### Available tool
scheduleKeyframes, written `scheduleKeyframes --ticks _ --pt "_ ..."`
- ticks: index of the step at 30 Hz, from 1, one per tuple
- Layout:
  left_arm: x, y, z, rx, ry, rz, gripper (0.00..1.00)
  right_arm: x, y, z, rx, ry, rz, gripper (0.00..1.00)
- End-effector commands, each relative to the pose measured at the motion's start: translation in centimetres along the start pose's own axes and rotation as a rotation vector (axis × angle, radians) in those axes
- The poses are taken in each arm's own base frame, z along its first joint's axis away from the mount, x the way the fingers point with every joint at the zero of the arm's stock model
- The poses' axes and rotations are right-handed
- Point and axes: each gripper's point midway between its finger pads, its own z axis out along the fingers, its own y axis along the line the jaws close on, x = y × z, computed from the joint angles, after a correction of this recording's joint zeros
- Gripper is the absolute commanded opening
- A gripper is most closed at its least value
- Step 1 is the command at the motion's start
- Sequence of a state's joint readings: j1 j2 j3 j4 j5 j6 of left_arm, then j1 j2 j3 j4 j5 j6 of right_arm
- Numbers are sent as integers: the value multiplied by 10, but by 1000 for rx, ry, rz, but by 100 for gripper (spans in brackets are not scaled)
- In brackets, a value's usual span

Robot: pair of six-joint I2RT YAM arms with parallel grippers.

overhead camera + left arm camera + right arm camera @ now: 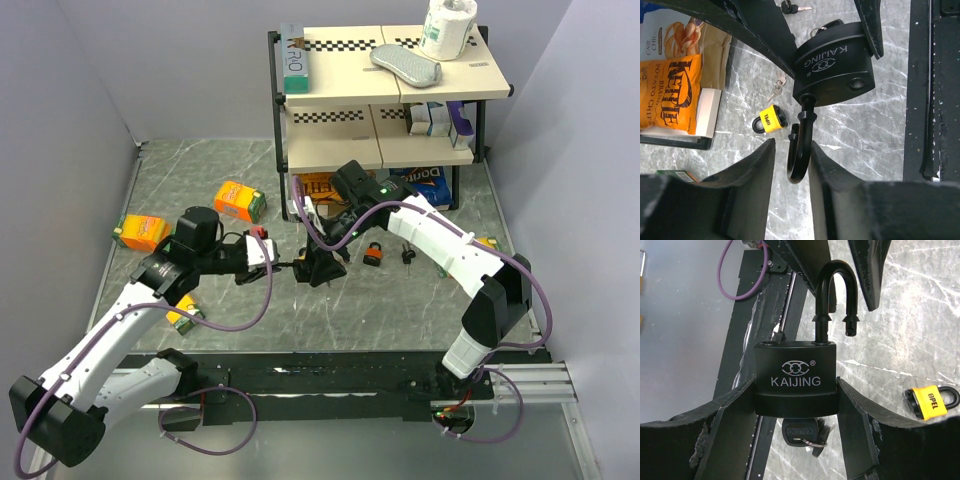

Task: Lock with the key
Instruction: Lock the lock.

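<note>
My right gripper [796,385] is shut on the body of a black KAIJING padlock [795,375] and holds it above the table. The shackle [837,287] is raised, its free end out of the body. A black key [802,432] with a ring sits in the keyhole at the lock's bottom. In the top view the padlock [320,268] is between both grippers. My left gripper [792,144] is open, its fingers [832,190] on either side of the shackle [801,150], which touches the right finger; a gap remains on the left.
A small yellow padlock [771,118] lies on the marble table with keys [776,89] beside it; it also shows in the right wrist view [929,401]. A chips bag [670,90] sits under the shelf rack [385,90]. Orange boxes [240,200] lie to the left.
</note>
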State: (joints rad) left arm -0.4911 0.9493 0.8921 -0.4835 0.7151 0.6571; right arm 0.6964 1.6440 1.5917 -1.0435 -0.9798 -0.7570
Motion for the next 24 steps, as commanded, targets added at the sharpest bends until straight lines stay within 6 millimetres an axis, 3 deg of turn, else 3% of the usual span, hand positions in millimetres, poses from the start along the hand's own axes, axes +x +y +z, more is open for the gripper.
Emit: scheduleKeyframes --ticks 1,8,10,11,12,13,14,16,20,24 --pt "-7 5 -1 -17 -1 40 35 -44 25 -19 -23 -115 -117 0" --pt "-5 0 -2 3 7 43 17 -47 24 -19 -18 -117 -123 0" --pt "-6 1 -2 9 4 37 1 -47 22 -19 -11 -114 -127 0" --pt "-12 1 -3 5 -10 19 1 -47 21 -19 -6 -115 -130 4" --pt "-16 0 -3 13 -25 10 1 -47 21 -19 -5 -114 -128 11" --pt "-22 0 -4 14 -44 5 1 -47 21 -20 6 -113 -136 35" --pt "-28 -1 -5 12 -60 -45 1 -44 20 -20 12 -109 -132 49" --pt "-41 4 -8 -14 -97 -56 1 -47 18 -25 47 -120 -149 70" --pt "-65 8 -13 -18 -161 -139 1 -43 2 -47 161 -151 -166 86" --pt "-84 9 -19 -2 -218 -198 1 -57 -1 -78 262 -220 -203 97"
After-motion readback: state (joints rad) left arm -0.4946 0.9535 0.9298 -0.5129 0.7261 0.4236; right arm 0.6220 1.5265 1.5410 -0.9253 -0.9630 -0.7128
